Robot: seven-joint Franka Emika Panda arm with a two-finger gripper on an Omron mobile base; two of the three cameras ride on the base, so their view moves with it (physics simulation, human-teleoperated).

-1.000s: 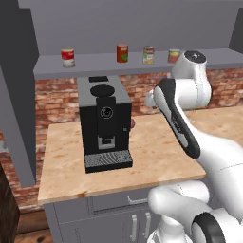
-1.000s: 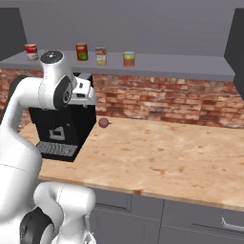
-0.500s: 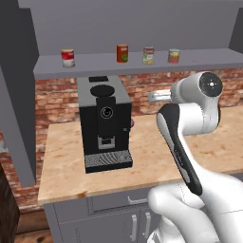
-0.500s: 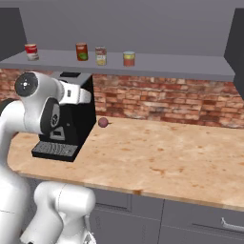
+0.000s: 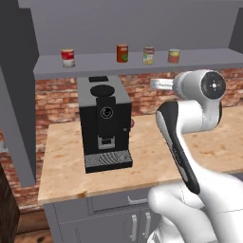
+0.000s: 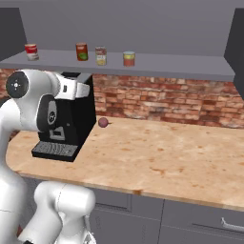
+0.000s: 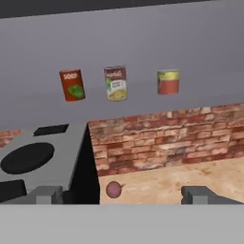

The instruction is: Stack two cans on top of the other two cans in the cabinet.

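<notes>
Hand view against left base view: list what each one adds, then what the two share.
Hand view: the open gripper, its fingertips wide apart with nothing between them, and the word SOUP on the orange-red can.
Left base view: the red-and-white can at the shelf's left end, the drip tray, and the drawer fronts under the counter.
Shared: the orange-red can, the pale can and the yellow-topped can standing singly on the cabinet shelf, plus the coffee machine.
</notes>
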